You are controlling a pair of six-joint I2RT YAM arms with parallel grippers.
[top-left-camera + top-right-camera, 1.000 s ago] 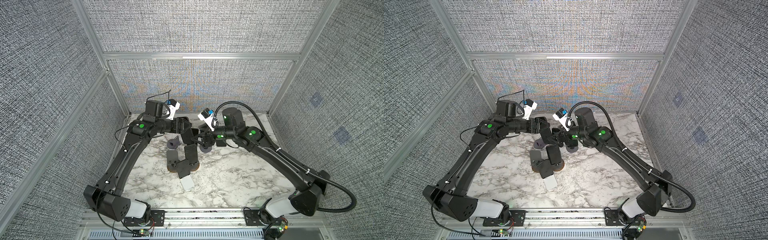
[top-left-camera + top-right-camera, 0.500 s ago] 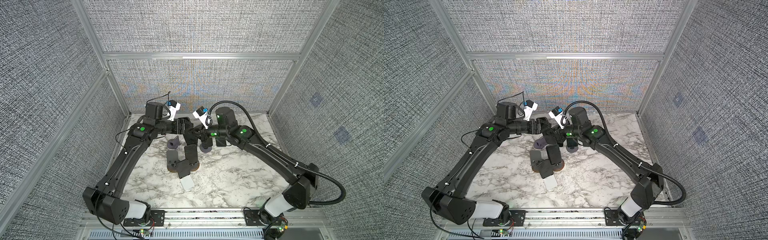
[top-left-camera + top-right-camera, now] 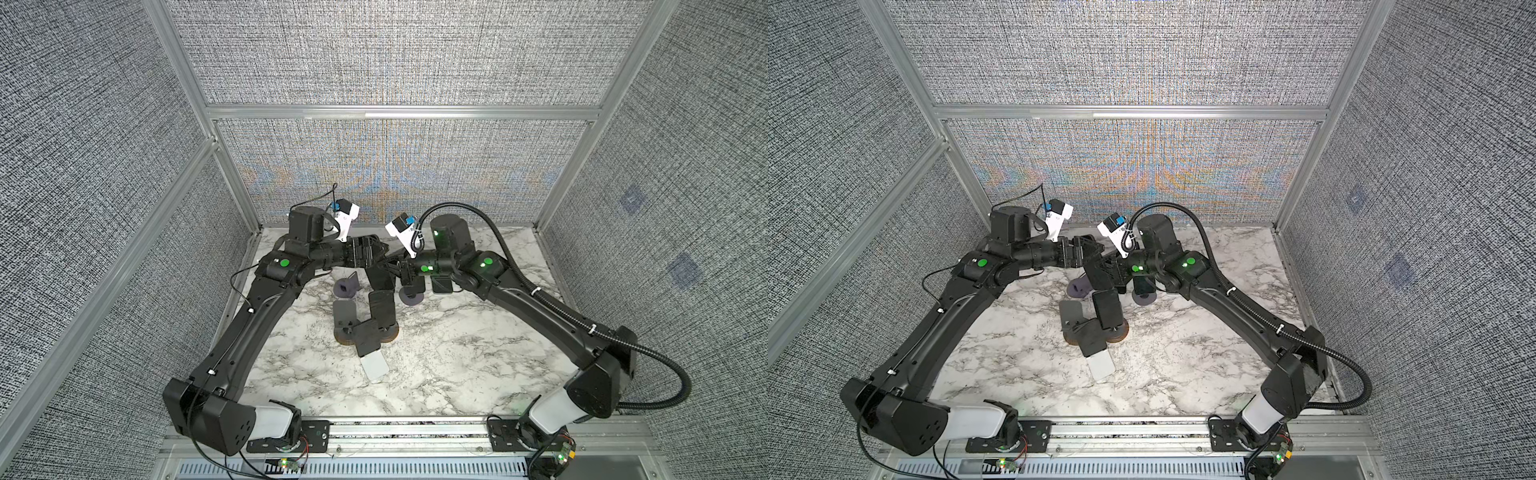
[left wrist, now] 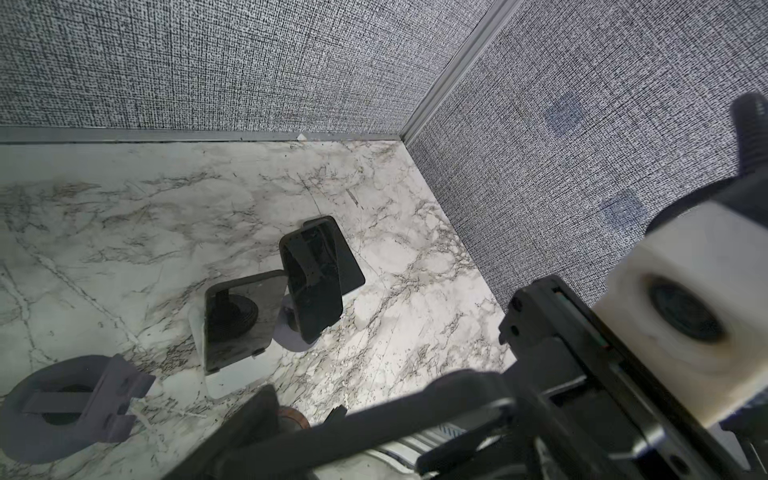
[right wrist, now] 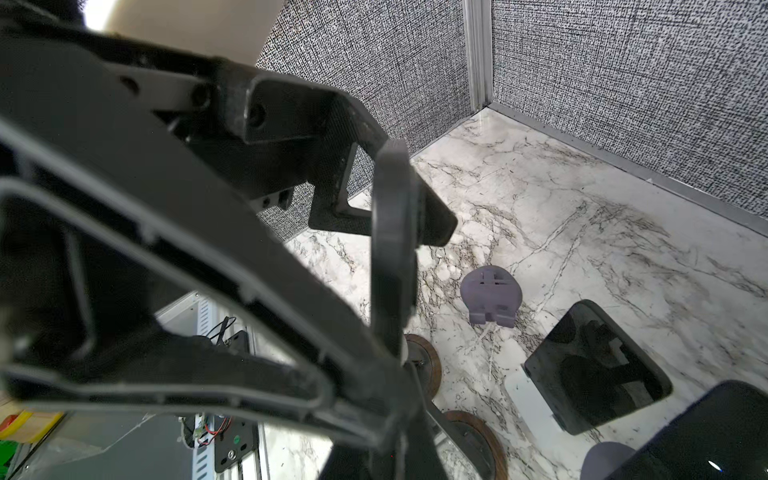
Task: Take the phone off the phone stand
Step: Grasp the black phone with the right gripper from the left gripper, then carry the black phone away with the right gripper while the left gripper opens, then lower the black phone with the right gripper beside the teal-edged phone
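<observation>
The white marble tabletop [image 3: 478, 353] bears a grey stand [image 3: 346, 286] above centre, a second grey stand [image 3: 411, 298] right of it, brown round stand bases [image 3: 390, 332] at centre, and below them a flat white slab [image 3: 374, 365], perhaps a phone.

2 top views overhead, sharing table [image 3: 457, 370], wrist views close

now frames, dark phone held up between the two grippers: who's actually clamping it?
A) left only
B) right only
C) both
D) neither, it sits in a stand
B: in the right wrist view the right gripper is shut on the phone, seen edge-on, while the left gripper is open, its fingers standing apart on either side of the phone.
</observation>
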